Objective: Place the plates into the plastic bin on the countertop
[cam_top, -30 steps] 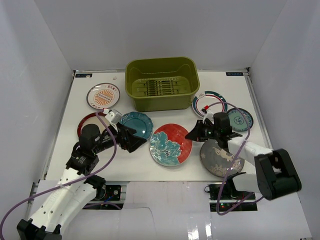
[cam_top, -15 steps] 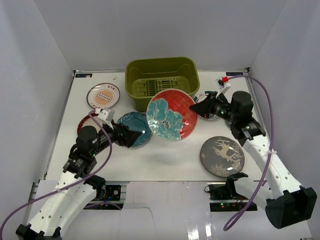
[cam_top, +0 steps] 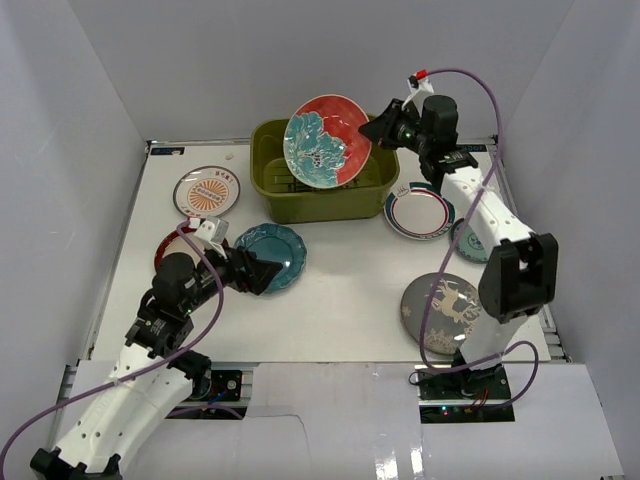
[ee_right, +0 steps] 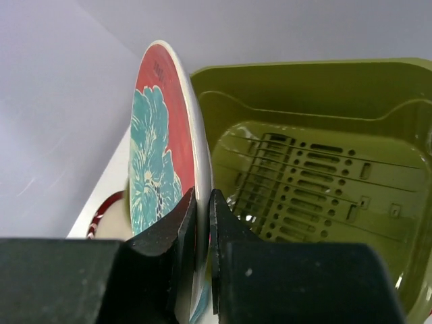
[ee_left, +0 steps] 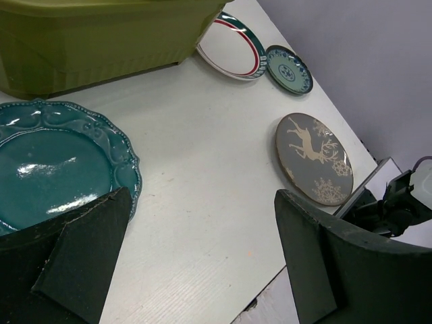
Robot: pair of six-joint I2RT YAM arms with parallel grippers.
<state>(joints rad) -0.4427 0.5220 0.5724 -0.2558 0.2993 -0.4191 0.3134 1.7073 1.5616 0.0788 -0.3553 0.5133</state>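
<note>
Jaws of my right gripper (ee_right: 202, 202) clench the rim of the red-and-turquoise plate (cam_top: 325, 140), held on edge above the plastic bin (cam_top: 322, 208). I should lower it between the bin's walls and tilt it flat before letting go. My left gripper (cam_top: 262, 272) gapes idle.

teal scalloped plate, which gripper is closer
Left. The left gripper is open at the near edge of the teal scalloped plate; the right gripper is far off over the plastic bin, holding the red-and-turquoise plate.
</note>
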